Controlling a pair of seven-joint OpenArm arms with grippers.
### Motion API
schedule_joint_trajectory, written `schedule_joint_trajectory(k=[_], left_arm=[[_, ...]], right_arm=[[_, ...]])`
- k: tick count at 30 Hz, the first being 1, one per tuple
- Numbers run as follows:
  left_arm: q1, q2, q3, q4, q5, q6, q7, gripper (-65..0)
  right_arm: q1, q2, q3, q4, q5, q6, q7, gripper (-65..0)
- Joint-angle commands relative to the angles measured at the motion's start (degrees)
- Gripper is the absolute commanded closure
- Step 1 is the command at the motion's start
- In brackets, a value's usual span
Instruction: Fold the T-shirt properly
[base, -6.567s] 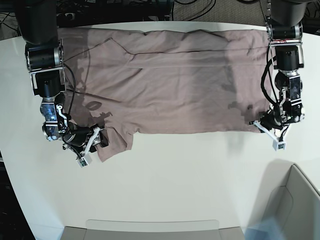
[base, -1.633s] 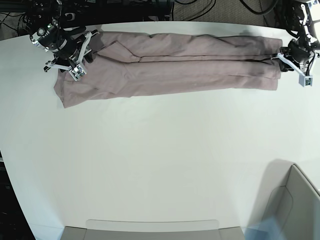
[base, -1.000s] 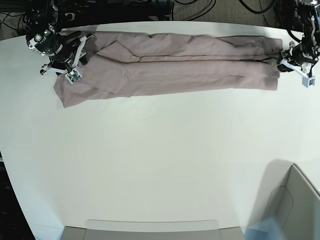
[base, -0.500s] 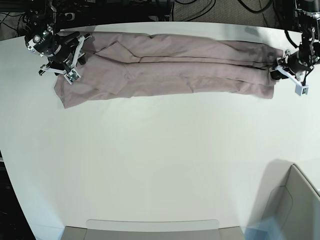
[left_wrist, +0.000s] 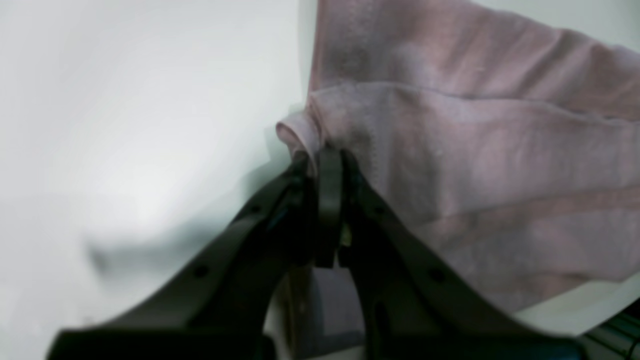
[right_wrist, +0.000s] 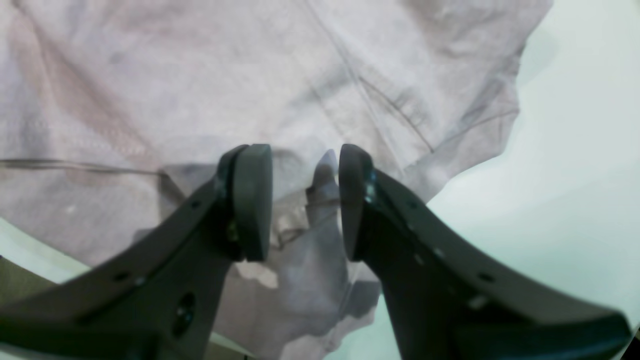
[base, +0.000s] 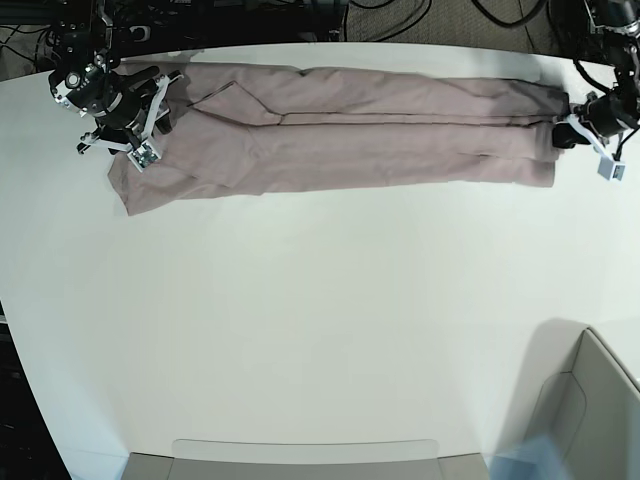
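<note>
Along the table's (base: 320, 330) twelve o'clock edge the T-shirt (base: 360, 140) lay as a long band, the left gripper (base: 585, 125) pinched its three o'clock end, the right gripper (base: 125, 110) hovered open; next probably a crosswise fold.

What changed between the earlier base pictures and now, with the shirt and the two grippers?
The T-shirt, earlier spread wide, now lies folded into a long band along the table's far edge. The left gripper, open a second ago, has pinched shut on the shirt's end. The right gripper stays open over the other end, holding nothing.
</note>
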Motion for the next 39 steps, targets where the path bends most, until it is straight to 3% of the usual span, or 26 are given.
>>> schedule_joint_trajectory(k=[1, 4, 8, 13, 18, 26, 39], left_arm=[[0.7, -1.5, -2.6, 0.0, 3.4, 1.0, 2.3, 0.0], [-0.7, -1.7, -6.7, 2.5, 3.4, 1.0, 2.6, 0.0], [-1.2, -1.4, -9.4, 11.0, 3.3, 1.0, 7.1, 0.0], [-1.0, 2.4, -14.5, 22.5, 3.3, 1.0, 13.0, 0.0], [-0.9, 8.5, -15.4, 35.2, 3.3, 1.0, 19.1, 0.0], [1.6, 16.3, -4.0, 49.5, 3.4, 1.0, 19.9, 0.0], [1.3, 26.9, 11.4, 49.9, 3.5, 1.0, 19.7, 0.0]], right_arm=[[0.7, 0.4, 0.4, 1.3, 0.4, -0.1, 0.8, -22.9], [0.7, 0.4, 0.4, 1.5, 0.4, -0.1, 0.8, -22.9], [0.9, -0.6, 0.4, 1.6, 0.4, -0.1, 0.8, -22.9], [1.7, -2.5, 0.4, 2.7, 0.4, -0.1, 0.8, -22.9], [1.9, -2.7, 0.1, 2.7, 0.4, -0.1, 0.8, -22.9], [1.9, -2.7, 0.0, 2.7, 0.4, -0.1, 0.8, -22.9], [1.9, -2.8, 0.0, 2.5, 0.4, -0.1, 0.8, -22.9]])
